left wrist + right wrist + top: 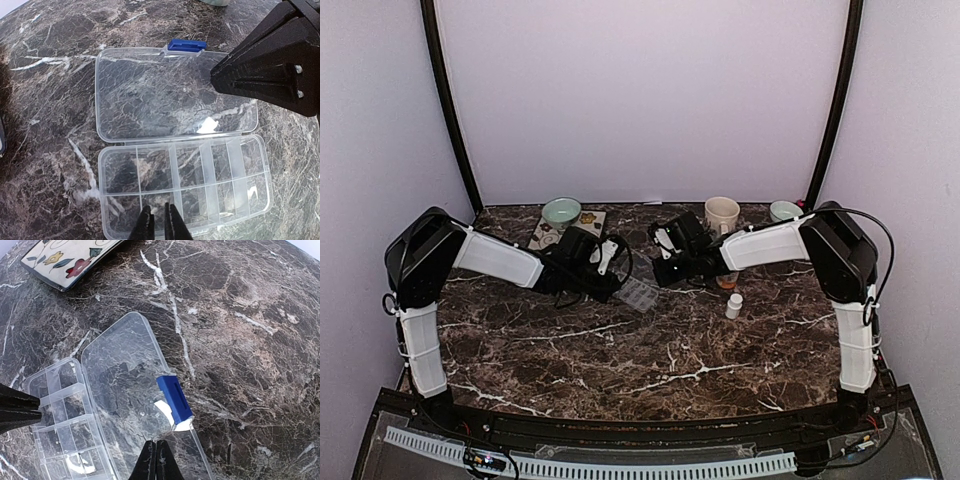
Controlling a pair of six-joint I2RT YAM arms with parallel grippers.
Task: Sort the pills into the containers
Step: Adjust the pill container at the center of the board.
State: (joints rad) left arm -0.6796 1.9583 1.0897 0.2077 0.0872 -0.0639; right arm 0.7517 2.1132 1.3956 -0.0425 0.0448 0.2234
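Both jaws are nearly closed and grip nothing. The left gripper hovers over the near row of the open pill organizer; the right gripper hangs above its flat lid. Both arms reach inward over the marble tabletop.

Soft, even light fills the booth; white glare glints on the clear plastic pill organizer. Wrist views bend at their edges.
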